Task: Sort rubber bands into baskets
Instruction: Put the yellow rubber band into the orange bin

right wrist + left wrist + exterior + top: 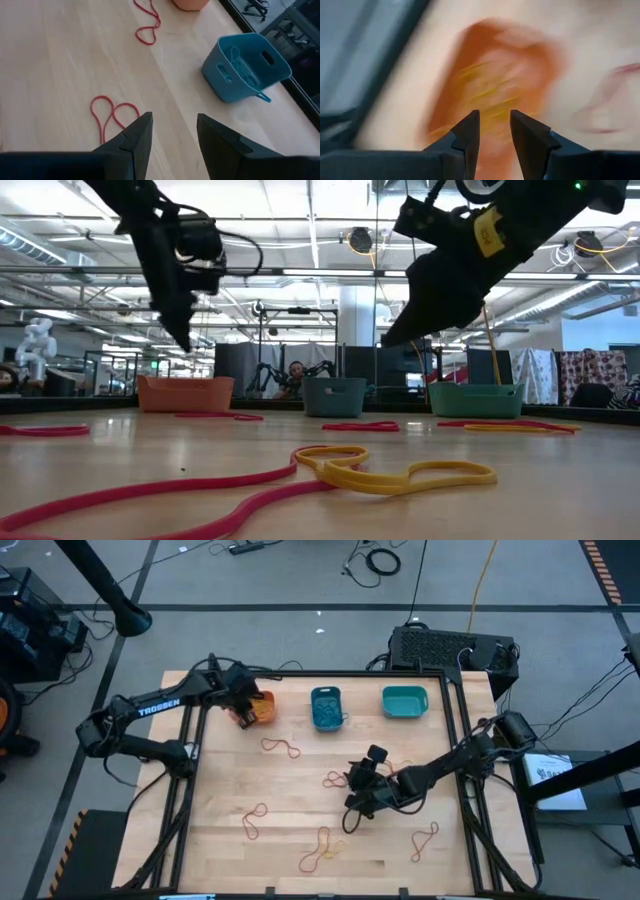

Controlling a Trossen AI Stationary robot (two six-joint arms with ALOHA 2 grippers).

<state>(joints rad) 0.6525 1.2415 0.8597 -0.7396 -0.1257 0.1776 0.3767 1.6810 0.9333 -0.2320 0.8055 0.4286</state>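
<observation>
Three baskets: we see them in a row at 12 o'clock of the table, orange basket, blue basket, teal basket.
Rubber bands on the wood: several red ones lie loose, one near the orange basket, one red band near the centre, others at 7 o'clock and at 5 o'clock; a yellow band touches a red one close to the low camera.
Bands already sorted: blue ones in the blue basket, yellowish streaks in the orange basket, blurred.
How they handle, we judge: very light, soft and floppy, lying flat on the wood, so easy to miss or to drag; they may cling to a finger on release.
Where to take hold: we would pinch one strand where a loop bends, pressing down to the table.
Left gripper: it hangs above the orange basket at 11 o'clock, arm reaching inward, fingers pointing down, jaws apart with nothing between them.
Right gripper: near the table centre, raised off the wood, arm bent in from 3 o'clock, tilted down, jaws apart and empty, red band just beside.
</observation>
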